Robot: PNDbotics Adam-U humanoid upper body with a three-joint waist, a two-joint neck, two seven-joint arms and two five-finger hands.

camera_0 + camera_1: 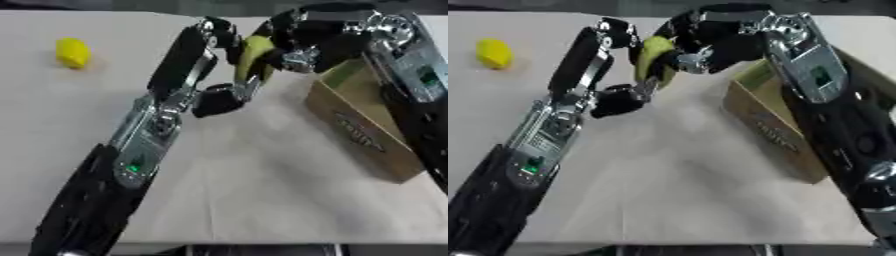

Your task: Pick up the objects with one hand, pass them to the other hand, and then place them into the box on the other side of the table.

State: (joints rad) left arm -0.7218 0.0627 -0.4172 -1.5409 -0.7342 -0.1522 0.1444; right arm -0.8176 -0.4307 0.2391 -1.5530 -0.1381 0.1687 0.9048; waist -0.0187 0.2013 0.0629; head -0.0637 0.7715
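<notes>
Your left hand (197, 60) and right hand (302, 42) meet above the middle of the bench (262, 190), both on the same yellow-green object (254, 55), which looks like a rounded fruit, though the blur leaves that uncertain. It hangs in the air between the two hands, long axis roughly upright, clear of the cloth.

Your right hand's fingers (697, 47) curl round the upper part of the object. Your left hand's fingers are bent at its lower end and side, with the thumb (219, 100) sticking out below; they seem to close on the object, but the contact itself is smeared, so take that with caution.

The open cardboard box (359, 130) sits on the bench at your right, just beside and below the right hand. The object is near the box's near-left corner, but outside it.

A second yellow object (73, 52), small and rounded, lies alone on the bench far to your left, well apart from both hands.

The right eye view shows far more of your right forearm (833, 130), running down over the box's far side to the lower edge; the left eye view cuts that arm at the frame edge. The right eye view also shows more of the box's interior wall and its right end.
</notes>
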